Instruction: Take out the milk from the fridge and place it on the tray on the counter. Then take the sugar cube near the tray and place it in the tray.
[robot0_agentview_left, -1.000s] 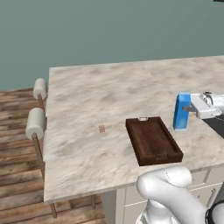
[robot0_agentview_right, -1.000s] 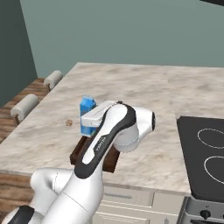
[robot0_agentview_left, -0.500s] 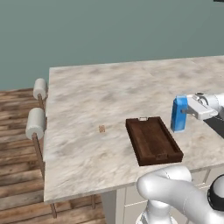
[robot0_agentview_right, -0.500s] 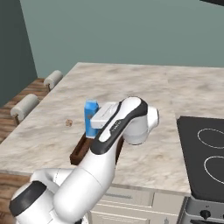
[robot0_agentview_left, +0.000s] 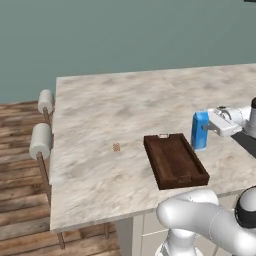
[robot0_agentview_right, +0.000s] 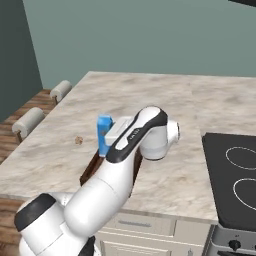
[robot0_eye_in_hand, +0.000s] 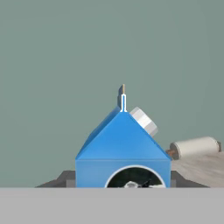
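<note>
Wide bench, plenty of bare stone all round. On it, the brown tray sits near the front edge. The tool is clamped on the blue milk carton, held upright just beside the tray's far right corner. Next call, I'd say: slide it across the rim, then lower. Sugar cube waits to the tray's left, well apart.
</note>
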